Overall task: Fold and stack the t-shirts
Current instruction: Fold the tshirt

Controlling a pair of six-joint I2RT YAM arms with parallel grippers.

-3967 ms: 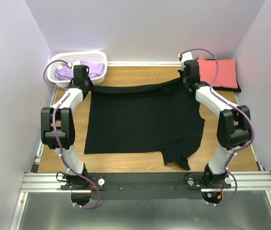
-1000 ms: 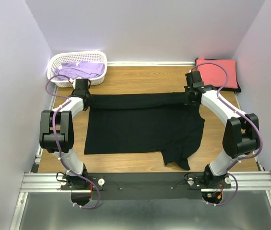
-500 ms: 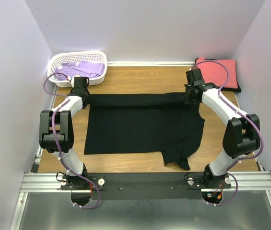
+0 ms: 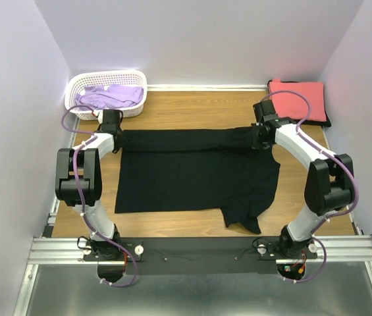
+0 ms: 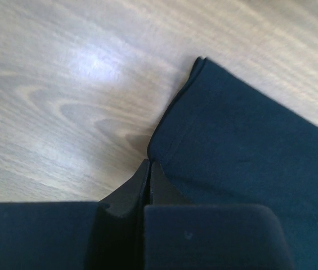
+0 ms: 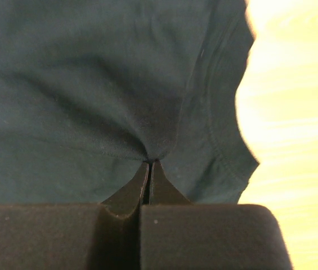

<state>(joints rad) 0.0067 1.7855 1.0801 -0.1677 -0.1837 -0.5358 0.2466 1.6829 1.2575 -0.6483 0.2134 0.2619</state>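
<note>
Now the black t-shirt [image 4: 192, 178] is lying spread on the table [image 4: 192, 108], with a band of cloth doubled over along its far edge. The left gripper [image 5: 149, 165] is sitting at the far left corner of this band, its fingers pressed together and pinching the hem. The right gripper [image 6: 148, 163] is resting at the far right corner, its fingers clamping a pucker of the cloth. The coral-red t-shirt [image 4: 297, 99] is lying at the far right, and the lavender t-shirt [image 4: 110, 97] is lying in the white basket [image 4: 72, 92].
</note>
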